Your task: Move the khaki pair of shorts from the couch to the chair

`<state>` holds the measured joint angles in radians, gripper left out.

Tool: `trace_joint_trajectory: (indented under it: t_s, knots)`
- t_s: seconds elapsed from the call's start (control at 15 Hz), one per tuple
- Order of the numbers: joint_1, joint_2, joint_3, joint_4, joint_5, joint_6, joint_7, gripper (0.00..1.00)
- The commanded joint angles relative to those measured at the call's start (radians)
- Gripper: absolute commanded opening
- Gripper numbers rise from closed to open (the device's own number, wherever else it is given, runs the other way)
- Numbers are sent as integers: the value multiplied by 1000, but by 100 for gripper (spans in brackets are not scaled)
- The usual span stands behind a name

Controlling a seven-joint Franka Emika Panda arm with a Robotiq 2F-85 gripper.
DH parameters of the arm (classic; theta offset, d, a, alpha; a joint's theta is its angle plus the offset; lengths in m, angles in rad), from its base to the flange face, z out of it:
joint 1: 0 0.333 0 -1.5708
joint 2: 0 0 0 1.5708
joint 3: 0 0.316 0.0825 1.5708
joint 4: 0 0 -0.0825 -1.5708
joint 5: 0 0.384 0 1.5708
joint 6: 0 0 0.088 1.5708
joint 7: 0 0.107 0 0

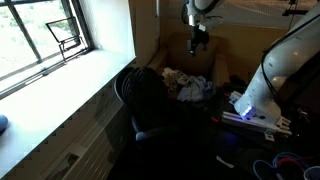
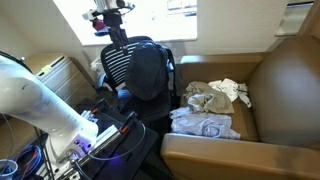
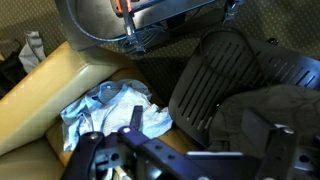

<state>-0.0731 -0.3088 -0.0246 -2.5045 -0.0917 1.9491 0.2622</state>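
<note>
The khaki shorts [image 2: 214, 95] lie crumpled on the brown couch seat [image 2: 280, 80], with a white cloth [image 2: 241, 92] at their side. A light blue garment [image 2: 204, 123] lies at the seat's front; it also shows in the wrist view [image 3: 108, 108]. The clothes pile shows in an exterior view [image 1: 187, 84]. The black mesh office chair [image 2: 130, 62] stands beside the couch with a dark garment [image 3: 265, 115] draped over it. My gripper [image 2: 112, 30] hangs above the chair back, apart from the shorts. It is open and empty in the wrist view [image 3: 205, 138].
A window and its sill [image 1: 70, 70] run along one side. The robot's white base [image 1: 262, 95] stands by the couch, with cables and lit electronics [image 2: 95, 140] on the black table top. A radiator [image 2: 60, 68] is behind the chair.
</note>
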Motion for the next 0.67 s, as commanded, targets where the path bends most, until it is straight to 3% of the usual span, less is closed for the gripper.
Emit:
trace_joint_trajectory:
  t_s: [0.0,0.27,0.4,0.6]
  knots:
    - [-28,36,-28,4,11,21,-5,100]
    - [-37,76,-44,0,-1,45,-46,100]
    - [-85,243,-69,35,-24,220,88,100]
    - [-117,375,-115,56,-31,440,188,100]
